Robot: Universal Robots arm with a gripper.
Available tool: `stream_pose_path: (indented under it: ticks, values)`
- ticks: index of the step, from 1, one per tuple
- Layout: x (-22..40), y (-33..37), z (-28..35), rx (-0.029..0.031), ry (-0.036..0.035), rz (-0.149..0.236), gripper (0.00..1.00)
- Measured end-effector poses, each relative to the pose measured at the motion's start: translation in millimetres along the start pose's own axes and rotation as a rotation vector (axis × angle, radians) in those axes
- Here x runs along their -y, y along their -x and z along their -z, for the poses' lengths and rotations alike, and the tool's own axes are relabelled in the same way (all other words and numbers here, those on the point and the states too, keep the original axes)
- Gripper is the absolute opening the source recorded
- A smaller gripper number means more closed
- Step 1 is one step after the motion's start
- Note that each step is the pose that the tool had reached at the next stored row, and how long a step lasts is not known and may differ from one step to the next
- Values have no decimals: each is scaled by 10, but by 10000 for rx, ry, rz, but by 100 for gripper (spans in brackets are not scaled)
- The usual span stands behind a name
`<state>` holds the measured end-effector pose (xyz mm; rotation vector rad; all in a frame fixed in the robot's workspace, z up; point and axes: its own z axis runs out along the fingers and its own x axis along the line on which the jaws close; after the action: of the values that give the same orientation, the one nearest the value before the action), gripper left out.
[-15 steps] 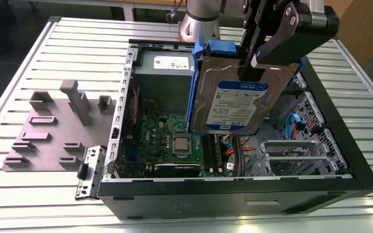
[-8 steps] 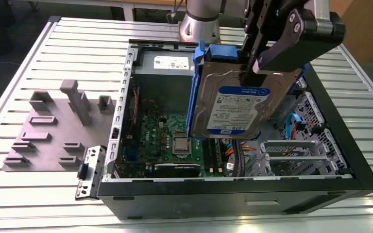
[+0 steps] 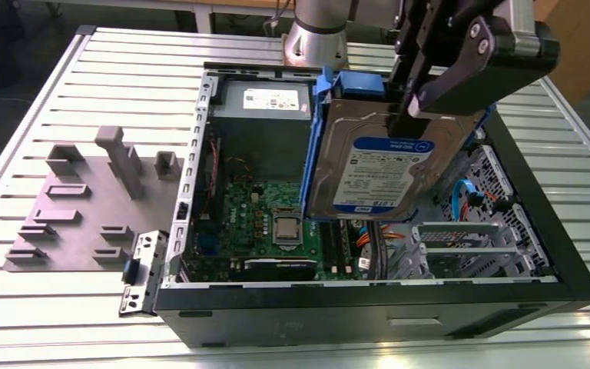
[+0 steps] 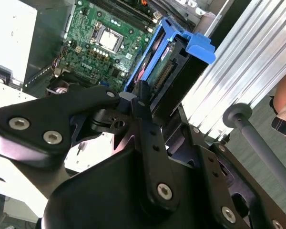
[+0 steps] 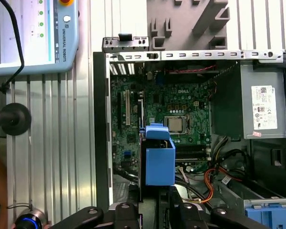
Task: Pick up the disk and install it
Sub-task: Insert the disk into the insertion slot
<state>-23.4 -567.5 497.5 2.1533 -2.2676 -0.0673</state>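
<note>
Fixture block (image 3: 80, 207) sitting at exterior view's left on slatted table (image 3: 120, 69). Open computer case (image 3: 377, 296) lying at centre, motherboard (image 3: 264, 207) showing inside, grey box (image 3: 264, 100) with white sticker sitting at far end. Disk (image 3: 377, 173) hanging upright above case, right of centre, label facing camera, blue carrier framing it. Gripper (image 3: 410, 127) entering from upper right, fingers closed tight, pinching disk's upper edge. In second wrist view, disk (image 4: 164, 71) showing edge-on over motherboard.

Black tool (image 3: 410, 123), silver screws (image 4: 164, 192), grey arm (image 3: 316, 31)
</note>
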Motion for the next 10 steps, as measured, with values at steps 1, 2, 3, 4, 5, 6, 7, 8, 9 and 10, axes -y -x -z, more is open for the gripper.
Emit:
stream_pose_path:
  ticks: [1, 2, 3, 4, 5, 6, 7, 8, 9, 10]
  values:
    - [26, 1, -1, 1, 1, 0, 35]
    - [54, 3, -1, 1, 3, -1, 35]
    - [83, 4, -1, 0, 4, -1, 35]
    - [115, 6, -2, 0, 5, 0, 35]
    - [144, 7, -3, 1, 5, 0, 35]
    - [174, 9, -4, 1, 6, 0, 35]
    - [204, 10, -5, 1, 6, 0, 35]
    - [232, 12, -7, 0, 6, 0, 35]
    - [254, 13, -11, 0, 6, -1, 35]
    - [273, 14, -17, 1, 6, -1, 35]
